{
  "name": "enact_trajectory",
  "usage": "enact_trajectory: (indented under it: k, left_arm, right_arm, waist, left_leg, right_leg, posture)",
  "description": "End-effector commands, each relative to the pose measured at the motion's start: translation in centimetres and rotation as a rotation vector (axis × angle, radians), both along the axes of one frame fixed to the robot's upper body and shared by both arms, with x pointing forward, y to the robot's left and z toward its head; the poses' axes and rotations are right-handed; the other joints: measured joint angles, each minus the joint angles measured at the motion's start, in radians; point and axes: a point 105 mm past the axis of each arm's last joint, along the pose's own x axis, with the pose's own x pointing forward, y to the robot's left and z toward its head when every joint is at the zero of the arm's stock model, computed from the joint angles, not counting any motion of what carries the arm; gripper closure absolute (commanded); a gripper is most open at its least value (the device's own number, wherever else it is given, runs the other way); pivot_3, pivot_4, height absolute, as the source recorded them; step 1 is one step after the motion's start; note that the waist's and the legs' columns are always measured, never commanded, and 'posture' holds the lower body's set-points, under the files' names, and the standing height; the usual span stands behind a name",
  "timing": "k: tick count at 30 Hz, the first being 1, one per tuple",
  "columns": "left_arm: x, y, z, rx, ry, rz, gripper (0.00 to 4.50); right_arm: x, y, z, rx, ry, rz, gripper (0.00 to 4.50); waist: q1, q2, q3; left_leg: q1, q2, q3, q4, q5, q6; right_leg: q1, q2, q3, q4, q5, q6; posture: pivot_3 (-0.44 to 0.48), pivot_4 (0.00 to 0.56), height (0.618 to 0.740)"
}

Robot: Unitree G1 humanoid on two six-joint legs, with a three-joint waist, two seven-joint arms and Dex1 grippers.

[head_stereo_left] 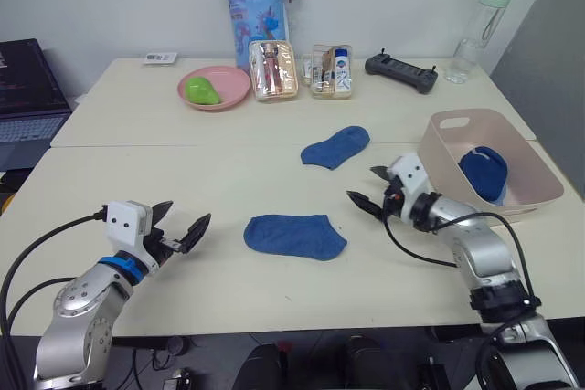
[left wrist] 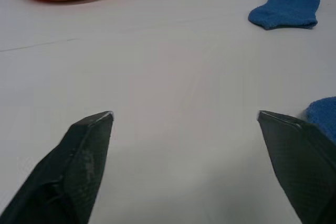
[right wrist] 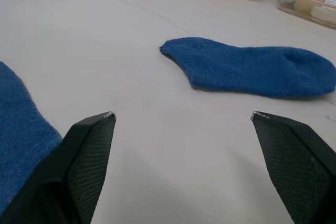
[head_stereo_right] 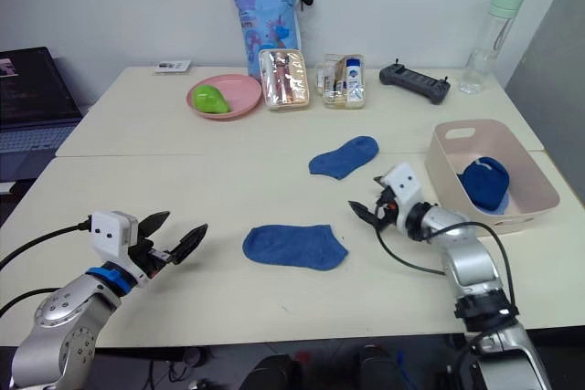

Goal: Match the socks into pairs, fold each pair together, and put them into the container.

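Two medium blue socks lie flat on the cream table: one (head_stereo_left: 294, 236) near the front middle, the other (head_stereo_left: 336, 147) farther back and to the right. A folded blue sock bundle (head_stereo_left: 483, 173) rests inside the pale pink container (head_stereo_left: 459, 123) at the right. My left gripper (head_stereo_left: 180, 226) hovers open to the left of the near sock, nothing between its fingers. Open and empty too, my right gripper (head_stereo_left: 368, 189) sits between the two socks, just left of the container. In the right wrist view the far sock (right wrist: 252, 68) lies ahead.
At the back stand a round pink plate (head_stereo_left: 214, 89) with a green item, two small clear boxes (head_stereo_left: 273, 70), a tall blue patterned bag (head_stereo_left: 258, 5), a black controller (head_stereo_left: 400, 72) and a clear bottle (head_stereo_left: 482, 30). A laptop (head_stereo_left: 26, 98) sits off the table's left.
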Motion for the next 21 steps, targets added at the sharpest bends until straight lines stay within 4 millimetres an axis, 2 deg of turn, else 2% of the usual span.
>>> enact_trajectory:
  k: [1, 5, 8, 13, 16, 19, 21]
  left_arm:
    - [0.1, -3.1, 3.5, 0.011, -0.094, -0.133, 0.04]
    - [-0.4, -6.1, 5.8, 0.032, -0.108, -0.287, 0.04]
    - [-0.2, -7.1, 7.5, 0.046, -0.139, -0.324, 0.04]
    - [-0.1, -7.6, 8.4, 0.038, -0.148, -0.325, 0.04]
    - [-0.2, -7.7, 8.3, 0.037, -0.143, -0.319, 0.04]
    - [-0.4, -7.6, 8.2, 0.039, -0.14, -0.305, 0.0]
    - [-0.5, -7.5, 8.1, 0.036, -0.139, -0.298, 0.0]
  right_arm:
    - [1.5, 1.9, 1.3, -0.067, -0.074, 0.034, 0.0]
    - [3.9, 4.6, 2.0, -0.109, -0.09, 0.053, 0.0]
    - [5.6, 6.2, 2.0, -0.131, -0.069, 0.047, 0.0]
    - [7.5, 6.8, 1.4, -0.092, 0.005, -0.02, 0.0]
    - [8.3, 6.7, -0.3, -0.144, 0.076, -0.07, 0.0]
    - [8.9, 6.3, -1.2, -0.132, 0.131, -0.129, 0.64]
    - [9.0, 6.4, -1.2, -0.128, 0.139, -0.138, 1.28]
  waist:
    - [0.0, 0.0, 0.0]
    - [-0.003, 0.0, 0.0]
    - [-0.004, 0.0, 0.0]
    - [-0.005, 0.0, 0.0]
    - [-0.005, 0.0, 0.0]
    - [-0.006, 0.0, 0.0]
    - [-0.006, 0.0, 0.0]
  left_leg:
    - [0.0, 0.0, 0.0, 0.0, 0.0, 0.0]
    - [-0.001, 0.0, 0.001, 0.0, 0.0, 0.0]
    - [-0.002, 0.0, 0.001, -0.001, 0.0, -0.001]
    - [-0.003, 0.0, 0.003, -0.004, 0.001, -0.001]
    - [-0.004, 0.0, 0.004, -0.005, 0.001, -0.001]
    - [-0.003, 0.0, 0.004, -0.005, 0.001, -0.002]
    - [-0.003, 0.0, 0.004, -0.005, 0.002, -0.002]
  right_leg:
    - [0.0, 0.0, 0.0, 0.0, 0.0, 0.0]
    - [-0.002, 0.0, 0.001, 0.001, 0.0, 0.0]
    - [-0.005, 0.0, 0.001, 0.002, 0.0, 0.0]
    - [-0.008, 0.0, 0.002, 0.002, 0.0, 0.0]
    - [-0.009, 0.0, 0.003, 0.001, 0.0, -0.001]
    - [-0.009, 0.0, 0.003, 0.002, 0.0, -0.001]
    - [-0.009, 0.0, 0.003, 0.003, 0.0, -0.001]
  posture:
    - [0.0, 0.15, 0.74]
    - [0.0, 0.15, 0.74]
    - [0.0, 0.15, 0.74]
    - [0.0, 0.15, 0.74]
    - [0.0, 0.15, 0.74]
    - [0.0, 0.15, 0.74]
    - [0.0, 0.15, 0.74]
